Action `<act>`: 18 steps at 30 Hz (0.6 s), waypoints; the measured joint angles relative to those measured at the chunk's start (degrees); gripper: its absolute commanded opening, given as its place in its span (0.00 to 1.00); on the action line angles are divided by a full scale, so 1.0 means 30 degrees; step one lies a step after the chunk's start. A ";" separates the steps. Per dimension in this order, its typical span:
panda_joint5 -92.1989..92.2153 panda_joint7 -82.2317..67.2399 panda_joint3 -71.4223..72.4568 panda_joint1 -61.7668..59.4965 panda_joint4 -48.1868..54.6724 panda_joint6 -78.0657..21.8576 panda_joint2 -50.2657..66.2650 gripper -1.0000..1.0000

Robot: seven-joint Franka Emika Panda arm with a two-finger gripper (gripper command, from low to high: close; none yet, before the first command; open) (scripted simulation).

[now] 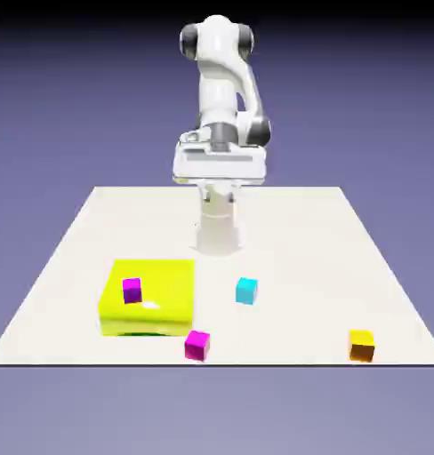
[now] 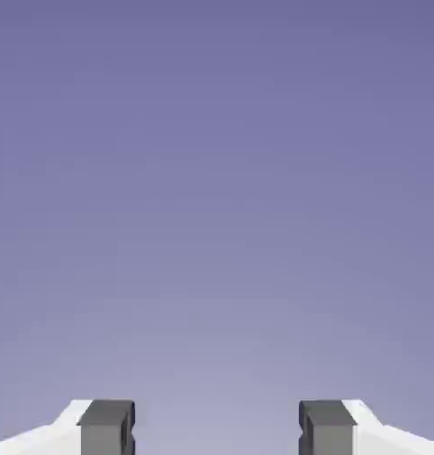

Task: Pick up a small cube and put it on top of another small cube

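The small cyan cube (image 1: 246, 291) sits on the table a little to the exterior view's right of centre, with nothing touching it. My gripper (image 1: 219, 180) hangs high above the table's far part, well back from the cube. In the hand view the gripper (image 2: 216, 427) is open: its two grey fingertips (image 2: 106, 427) stand wide apart with only the blue-violet backdrop between them. No cube shows in the hand view.
A large yellow-green block (image 1: 154, 311) lies at the exterior view's left with a magenta cube (image 1: 132, 290) on top. Another magenta cube (image 1: 196, 345) sits near the front edge. An orange-yellow cube (image 1: 361, 345) is at the front right.
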 measured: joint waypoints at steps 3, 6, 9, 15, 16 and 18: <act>-0.1125 -0.0080 0.0562 0.0624 0.0947 -0.2492 0.1968 0.50; -0.2250 -0.0160 0.1125 0.1248 0.1894 -0.4984 0.3936 0.50; -0.3374 -0.0239 0.1687 0.1872 0.2841 -0.7475 0.5904 0.50; -0.5624 -0.0399 0.2812 0.3306 0.4735 -1.2459 0.9840 0.50; -0.5999 -0.0426 0.2999 0.3507 0.5051 -1.3289 1.0496 0.50; -0.6749 -0.0479 0.3374 0.3822 0.5683 -1.4951 1.1807 0.50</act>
